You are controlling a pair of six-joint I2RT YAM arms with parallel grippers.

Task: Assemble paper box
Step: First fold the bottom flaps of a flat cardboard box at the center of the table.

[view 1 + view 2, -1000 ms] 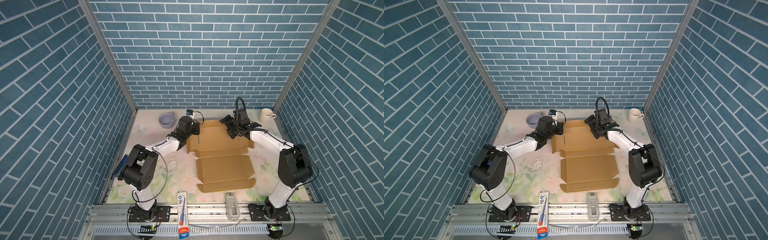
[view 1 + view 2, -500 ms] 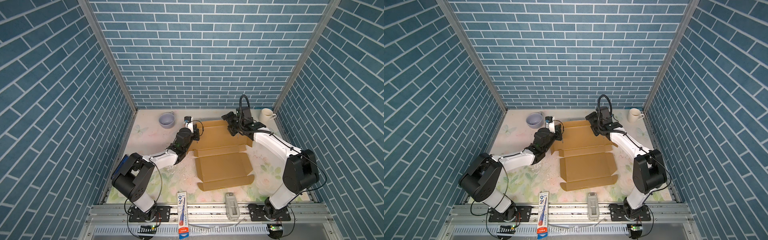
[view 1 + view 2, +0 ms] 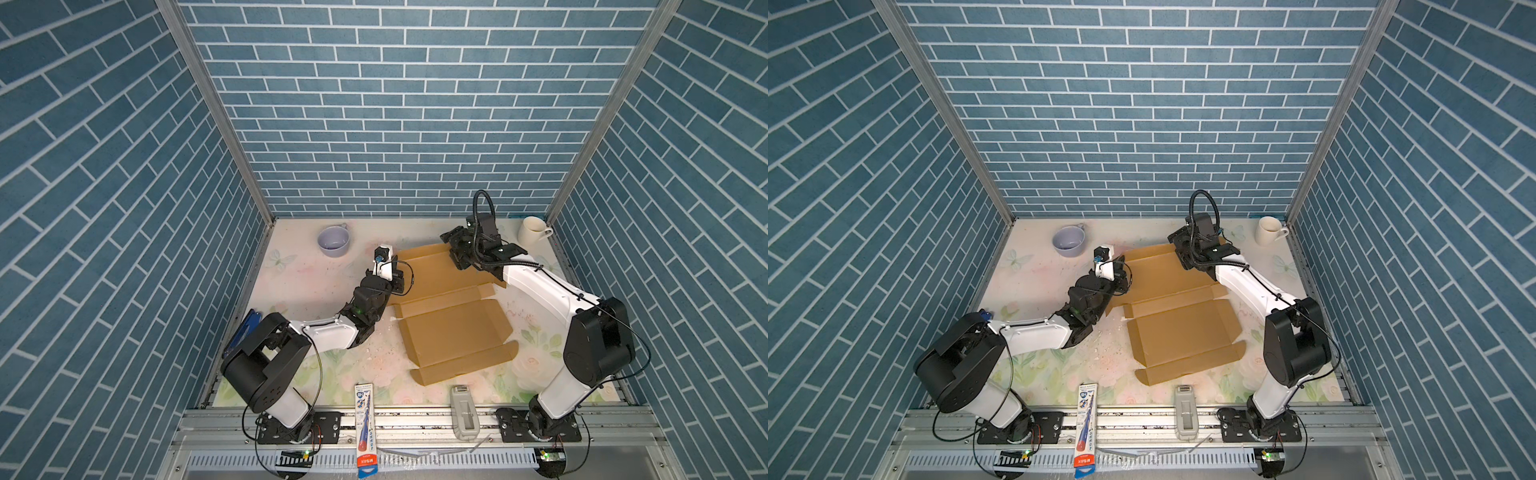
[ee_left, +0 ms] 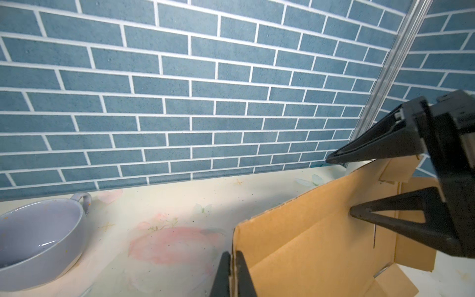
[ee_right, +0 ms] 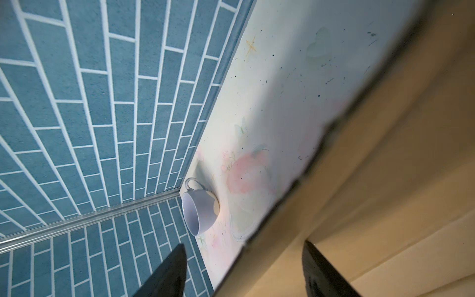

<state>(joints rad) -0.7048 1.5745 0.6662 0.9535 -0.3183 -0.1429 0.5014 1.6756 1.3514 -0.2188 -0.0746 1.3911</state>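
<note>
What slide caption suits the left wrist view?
Left claw pinches a raised edge of the paper box; right claw open at its far side; lilac bowl nearby.

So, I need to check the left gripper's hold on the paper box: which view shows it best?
The left wrist view: close up, the left gripper is shut on the edge of the paper box. In both top views the pinch is too small to judge. The right wrist view does not show it.

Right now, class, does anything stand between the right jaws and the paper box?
Nothing visible does. The right jaws stand open astride the raised far edge of the paper box. The lilac cup and white mug sit well aside.
</note>
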